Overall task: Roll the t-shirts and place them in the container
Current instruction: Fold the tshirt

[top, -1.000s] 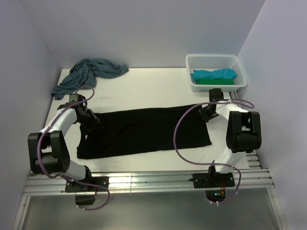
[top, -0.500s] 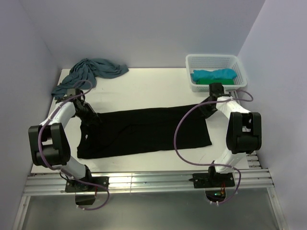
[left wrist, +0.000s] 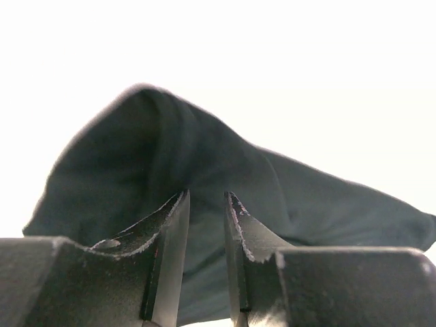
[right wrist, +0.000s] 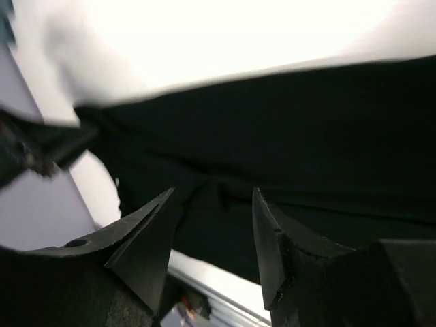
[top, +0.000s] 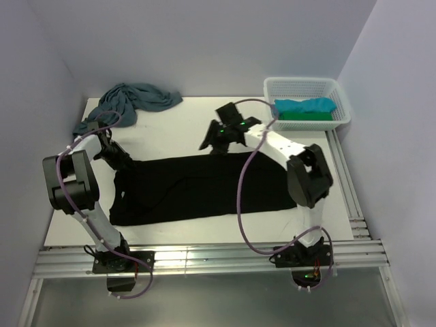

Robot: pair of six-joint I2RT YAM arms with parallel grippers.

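Observation:
A black t-shirt (top: 204,187) lies spread flat across the middle of the table. My left gripper (top: 124,159) is at its far left corner, jaws narrow with dark cloth (left wrist: 157,150) between the fingers (left wrist: 206,194). My right gripper (top: 210,142) hovers over the middle of the shirt's far edge. In its wrist view it (right wrist: 212,192) stands open with nothing between the fingers, the black cloth (right wrist: 306,136) below. A grey-teal t-shirt (top: 133,101) lies crumpled at the back left. Turquoise (top: 303,105) and green (top: 306,116) t-shirts lie in the basket.
A white mesh basket (top: 306,85) stands at the back right corner. Purple cables loop from both arms. Walls close in the table on the left, back and right. A metal rail (top: 204,255) runs along the near edge.
The right gripper opened, let go of the shirt's far right corner and swung left to the middle of the far edge. The left gripper shifted slightly back and left at the shirt's corner.

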